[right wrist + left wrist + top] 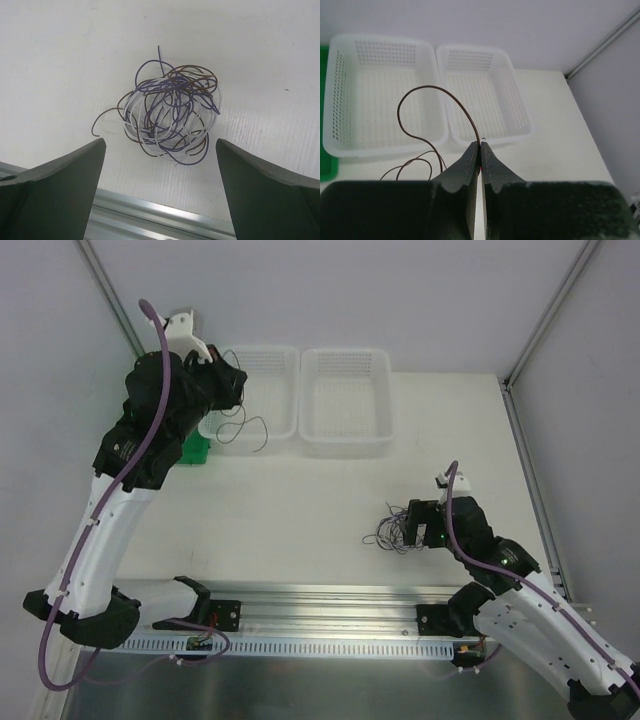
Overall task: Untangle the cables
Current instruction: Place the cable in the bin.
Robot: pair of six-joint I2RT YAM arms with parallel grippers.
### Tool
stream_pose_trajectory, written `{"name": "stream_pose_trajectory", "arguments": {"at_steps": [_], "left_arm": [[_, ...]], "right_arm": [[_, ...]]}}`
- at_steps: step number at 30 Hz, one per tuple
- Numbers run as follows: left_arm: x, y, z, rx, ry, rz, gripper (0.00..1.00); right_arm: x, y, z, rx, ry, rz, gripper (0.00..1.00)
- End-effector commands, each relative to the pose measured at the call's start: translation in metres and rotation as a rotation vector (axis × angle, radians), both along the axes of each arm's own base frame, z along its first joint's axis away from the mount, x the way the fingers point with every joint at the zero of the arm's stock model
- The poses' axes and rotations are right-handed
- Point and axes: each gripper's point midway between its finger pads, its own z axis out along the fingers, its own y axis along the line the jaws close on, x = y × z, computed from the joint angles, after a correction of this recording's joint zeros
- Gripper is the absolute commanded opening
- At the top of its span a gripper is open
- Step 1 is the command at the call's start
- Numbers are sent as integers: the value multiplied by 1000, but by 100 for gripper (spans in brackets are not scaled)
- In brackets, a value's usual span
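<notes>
- Any print on the arms is too small to read.
- The table is white, and two white perforated baskets stand side by side at its far edge, against the back wall: the left basket and the right basket, their inner rims just beside each other.
- One green tray sits by the near left corner of the left basket, partly hidden under the left arm.
- An aluminium rail runs along the near edge of the table, in front of both arm bases.
- The left gripper is over the left basket, its fingers pressed together on one thin brown wire.
- That wire arcs up from the fingertips in a loop, and its loose end curls down over the near part of the left basket. I cannot tell whether it touches the basket.
- One tangle of cables lies on the table near the rail, well apart from the baskets. It shows purple, white and brown strands wound in one loose ball, with a brown end straying to one side.
- The right gripper hangs over the tangle with its fingers spread wide. They hold nothing, and the tangle lies between and beyond them.
- A broad stretch of bare table lies between the tangle and the baskets.
</notes>
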Motion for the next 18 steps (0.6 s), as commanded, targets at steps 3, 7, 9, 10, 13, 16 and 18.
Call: {"name": "stream_pose_trajectory", "arguments": {"at_steps": [3, 7, 9, 10, 13, 16, 18], "left_arm": [[49, 12, 60, 128, -179, 75, 5], [103, 15, 51, 176, -169, 102, 5], [138, 20, 29, 197, -121, 129, 4], [160, 18, 7, 215, -80, 134, 4], [199, 24, -32, 251, -16, 146, 5], [231, 26, -83, 268, 70, 141, 11], [244, 33, -111, 286, 118, 150, 17]], "right_arm": [[-5, 0, 18, 1, -39, 50, 97], [-6, 2, 18, 4, -38, 62, 97], [-7, 4, 17, 11, -30, 76, 97], [-8, 5, 15, 11, -25, 79, 97], [-9, 6, 13, 16, -15, 84, 97], [-10, 6, 11, 14, -6, 83, 97], [-10, 6, 12, 16, -4, 79, 97]]}}
